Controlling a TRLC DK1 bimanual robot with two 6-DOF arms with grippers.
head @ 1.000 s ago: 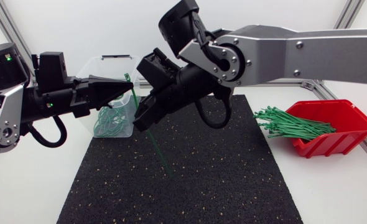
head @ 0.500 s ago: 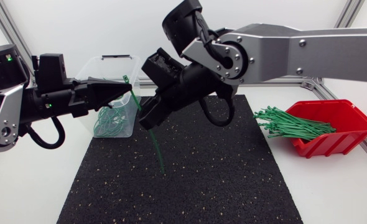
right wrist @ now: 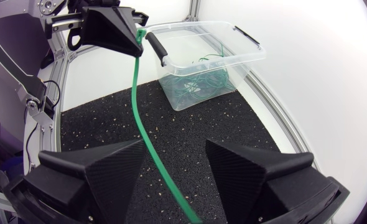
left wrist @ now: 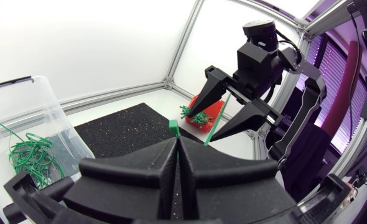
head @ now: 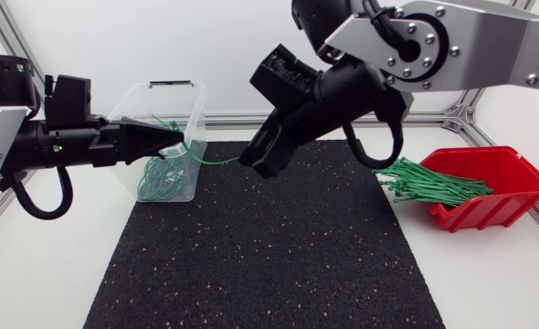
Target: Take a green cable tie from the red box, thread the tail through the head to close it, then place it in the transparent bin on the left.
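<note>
While left fingers (head: 147, 140) pinch green cable tie (head: 215, 162) | right fingers (right wrist: 106, 174) spread

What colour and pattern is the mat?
The mat is black with small pale speckles, best seen in the head view.

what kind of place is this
Probably a robotics lab workcell set up for a handling trial: a left arm and a right arm work over a black mat, with a red box of green cable ties and a transparent bin.
</note>
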